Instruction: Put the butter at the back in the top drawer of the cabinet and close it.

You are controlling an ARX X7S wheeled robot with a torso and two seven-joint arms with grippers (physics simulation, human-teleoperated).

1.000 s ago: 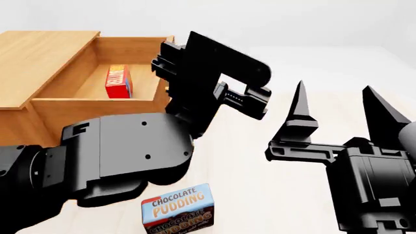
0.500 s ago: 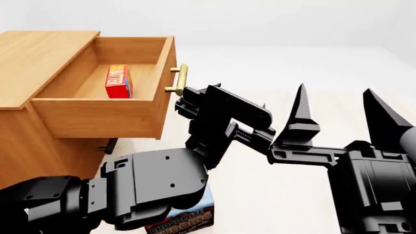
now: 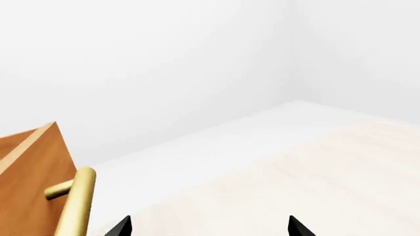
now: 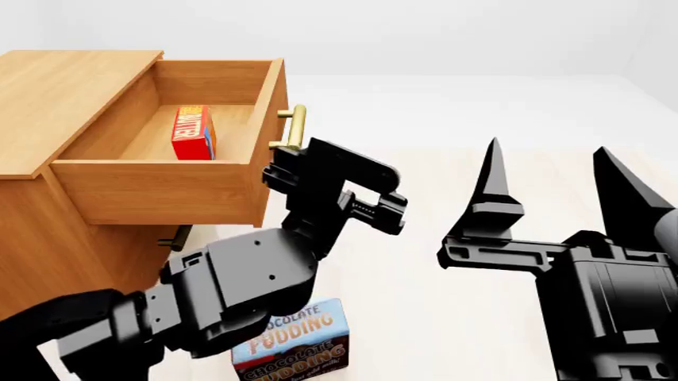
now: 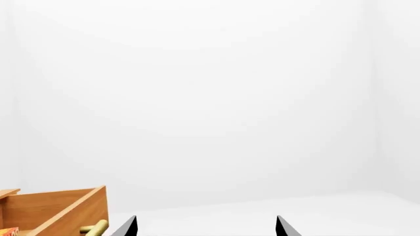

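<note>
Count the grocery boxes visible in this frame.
2. The butter stands inside the open top drawer. The Chocolate Pudding box sits on the floor beside the cabinet, partly hidden by the left arm. Others may be hidden.

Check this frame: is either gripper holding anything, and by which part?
Nothing is held. The right gripper is open and empty; the left gripper is open beside the drawer handle. The butter lies in the drawer.

One cabinet (image 4: pixel 43 87), one open top drawer (image 4: pixel 159 186), one butter (image 4: pixel 192 133), one pudding box (image 4: pixel 291 345), two pincers
</note>
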